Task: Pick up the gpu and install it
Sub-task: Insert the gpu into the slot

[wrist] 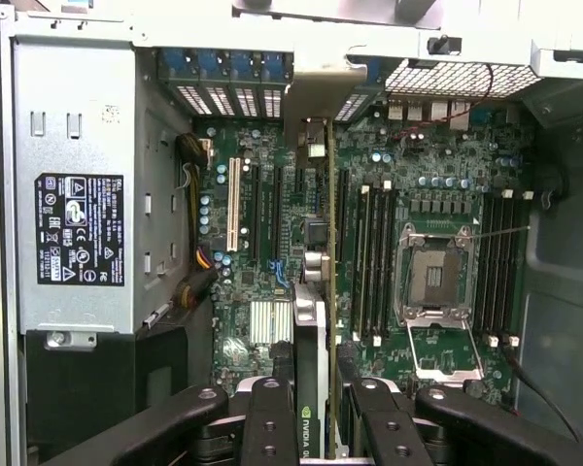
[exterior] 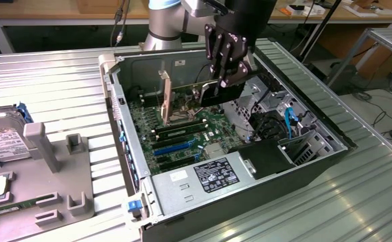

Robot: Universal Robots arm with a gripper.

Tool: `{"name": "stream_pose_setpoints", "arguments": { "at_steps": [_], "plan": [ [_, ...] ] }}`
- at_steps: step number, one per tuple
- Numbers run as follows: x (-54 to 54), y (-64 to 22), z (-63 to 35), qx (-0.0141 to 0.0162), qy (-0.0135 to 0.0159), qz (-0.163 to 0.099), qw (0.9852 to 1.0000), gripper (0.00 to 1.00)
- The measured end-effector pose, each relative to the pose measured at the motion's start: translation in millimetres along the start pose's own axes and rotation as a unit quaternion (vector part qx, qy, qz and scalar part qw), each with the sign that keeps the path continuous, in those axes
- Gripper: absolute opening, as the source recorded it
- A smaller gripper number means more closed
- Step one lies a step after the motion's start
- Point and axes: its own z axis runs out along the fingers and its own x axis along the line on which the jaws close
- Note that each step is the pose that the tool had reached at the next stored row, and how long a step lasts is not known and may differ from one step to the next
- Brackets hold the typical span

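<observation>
My gripper (exterior: 224, 79) hangs inside the open computer case (exterior: 125, 151), shut on the gpu (exterior: 186, 96). The card stands on edge above the green motherboard (exterior: 182, 132), with its silver bracket (exterior: 164, 96) toward the case's rear wall. In the wrist view the gpu (wrist: 311, 335) runs edge-on between my black fingers (wrist: 270, 422), over the motherboard (wrist: 437, 184) between the black expansion slots (wrist: 268, 209) and the RAM slots (wrist: 374, 262). Whether the card's edge touches a slot I cannot tell.
A silver power supply (exterior: 206, 176) fills the case's near end; drive cages and blue cables (exterior: 290, 121) sit at the exterior view's right. The empty CPU socket (wrist: 432, 277) lies beside the RAM slots. Outside on the ribbed table, a grey fixture (exterior: 68, 166) holds a hard drive (exterior: 1, 141) and a RAM stick (exterior: 11, 206).
</observation>
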Motion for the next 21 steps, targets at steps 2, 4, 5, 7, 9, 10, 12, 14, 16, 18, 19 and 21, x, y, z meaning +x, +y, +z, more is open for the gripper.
{"name": "stream_pose_setpoints", "arguments": {
  "at_steps": [2, 4, 5, 7, 9, 10, 12, 14, 16, 18, 19, 21],
  "plan": [
    [0.0, 0.0, 0.6, 0.0000, 0.0000, 0.000, 1.0000, 0.27],
    [0.1, 0.0, 1.6, 0.0004, 0.0001, 0.000, 1.0000, 0.27],
    [0.1, 0.0, 2.3, 0.0009, 0.0001, 0.000, 1.0000, 0.27],
    [0.1, 0.1, 4.0, 0.0013, 0.0001, 0.000, 1.0000, 0.27],
    [0.1, 0.1, 4.7, 0.0018, 0.0002, 0.000, 1.0000, 0.27],
    [0.1, 0.1, 5.1, 0.0022, 0.0002, 0.000, 1.0000, 0.27],
    [0.1, 0.1, 5.6, 0.0025, 0.0002, 0.000, 1.0000, 0.27],
    [0.2, 0.2, 6.0, 0.0028, 0.0002, 0.000, 1.0000, 0.27],
    [0.2, 0.2, 6.4, 0.0029, 0.0002, 0.000, 1.0000, 0.27],
    [0.2, 0.2, 7.1, 0.0029, 0.0002, 0.000, 1.0000, 0.27],
    [0.2, 0.3, 7.6, 0.0029, 0.0001, 0.000, 1.0000, 0.27],
    [0.1, 1.1, 8.6, 0.0033, 0.0002, 0.000, 1.0000, 0.27]
  ]
}}
